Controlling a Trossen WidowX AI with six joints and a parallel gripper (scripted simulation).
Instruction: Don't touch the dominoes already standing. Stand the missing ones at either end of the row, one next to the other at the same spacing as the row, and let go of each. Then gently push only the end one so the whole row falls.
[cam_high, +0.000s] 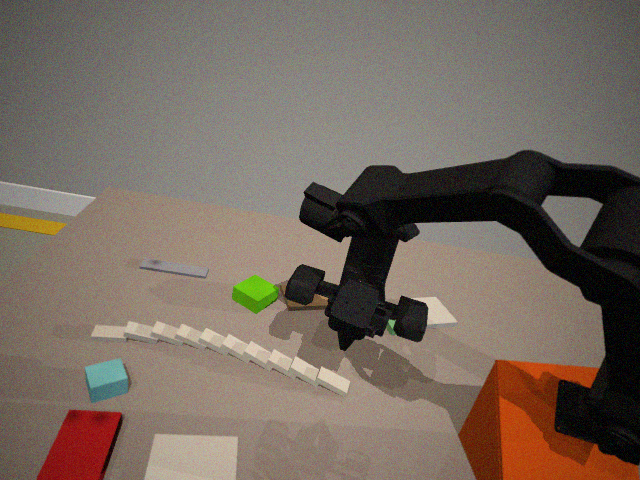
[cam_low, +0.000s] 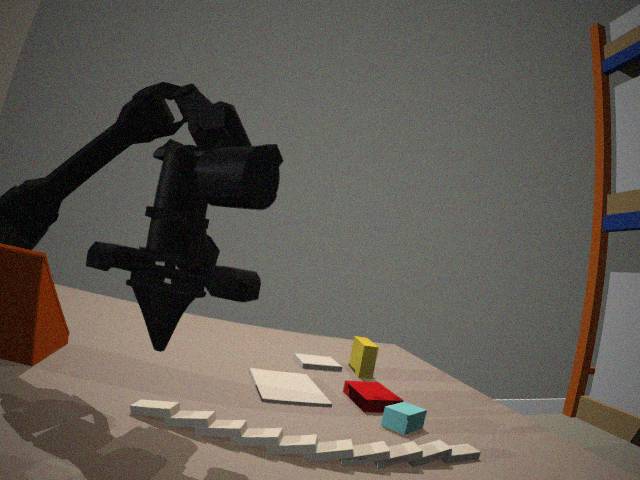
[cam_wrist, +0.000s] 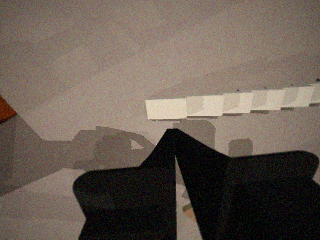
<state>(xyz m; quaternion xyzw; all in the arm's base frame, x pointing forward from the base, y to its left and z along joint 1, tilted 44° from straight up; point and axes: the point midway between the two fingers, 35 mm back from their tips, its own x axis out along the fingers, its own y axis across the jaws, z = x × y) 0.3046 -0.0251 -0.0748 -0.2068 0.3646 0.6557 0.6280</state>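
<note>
Dominoes' table (cam_high: 170, 304) (cam_low: 103, 372) (cam_wrist: 75, 65): we see ten dominoes (cam_high: 261, 353) (cam_low: 297, 441) (cam_wrist: 167, 109) toppled on it in a curved row, each overlapping its neighbor, with one end domino flat.
Arm (cam_high: 449, 196) (cam_low: 93, 160): reaches over our table.
Orange block (cam_high: 480, 423) (cam_low: 20, 304) (cam_wrist: 5, 110): well apart from our row.
Gripper (cam_high: 345, 345) (cam_low: 160, 346) (cam_wrist: 172, 133): clenched on nothing, tips down, above the table and apart from our dominoes.
Red block (cam_high: 82, 444) (cam_low: 372, 395): we find it near the teal block.
Teal block (cam_high: 107, 381) (cam_low: 404, 418): near our row's far end from the gripper.
</note>
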